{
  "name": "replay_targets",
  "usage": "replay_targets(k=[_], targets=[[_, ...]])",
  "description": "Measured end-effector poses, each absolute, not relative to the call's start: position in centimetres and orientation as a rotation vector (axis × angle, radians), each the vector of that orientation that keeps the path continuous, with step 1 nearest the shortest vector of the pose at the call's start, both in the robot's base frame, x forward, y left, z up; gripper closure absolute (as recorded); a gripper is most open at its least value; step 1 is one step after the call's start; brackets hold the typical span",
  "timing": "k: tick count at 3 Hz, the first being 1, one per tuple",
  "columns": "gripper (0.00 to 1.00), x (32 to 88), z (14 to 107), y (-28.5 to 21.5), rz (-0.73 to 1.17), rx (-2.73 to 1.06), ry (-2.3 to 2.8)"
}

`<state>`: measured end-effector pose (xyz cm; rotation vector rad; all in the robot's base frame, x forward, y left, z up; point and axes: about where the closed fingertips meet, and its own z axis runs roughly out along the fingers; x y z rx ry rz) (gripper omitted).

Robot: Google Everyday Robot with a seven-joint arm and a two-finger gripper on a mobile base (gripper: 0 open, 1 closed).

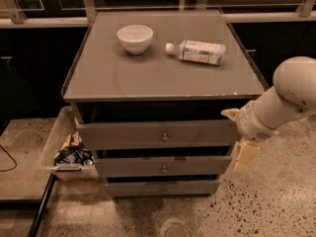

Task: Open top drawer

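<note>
Top drawer [148,135] sits under the worktop [148,78] edge, front slightly out. Gripper [237,135] is at the drawer's right end, jaws wide. Floor [197,216] in front is open. Bin [58,147] is left; bowl [135,37] and bottle [200,51] are on top.

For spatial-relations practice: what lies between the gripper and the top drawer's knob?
Camera view: only the bare grey front of the top drawer separates its knob from the gripper at the drawer's right end.

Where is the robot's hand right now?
In the camera view, the gripper hangs on the right, by the right end of the top drawer, away from its knob.
</note>
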<state>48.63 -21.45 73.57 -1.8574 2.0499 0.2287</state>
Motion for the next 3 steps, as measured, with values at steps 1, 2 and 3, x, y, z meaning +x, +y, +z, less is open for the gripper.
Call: replay_targets(k=[1, 2, 3], targets=[[0.0, 49.0, 69.5, -21.3, 0.275, -1.857, 2.06], [0.0, 50.2, 67.3, -20.8, 0.268, -1.873, 1.983], [0.0, 52.1, 66.7, -20.0, 0.21, -1.903, 1.879]])
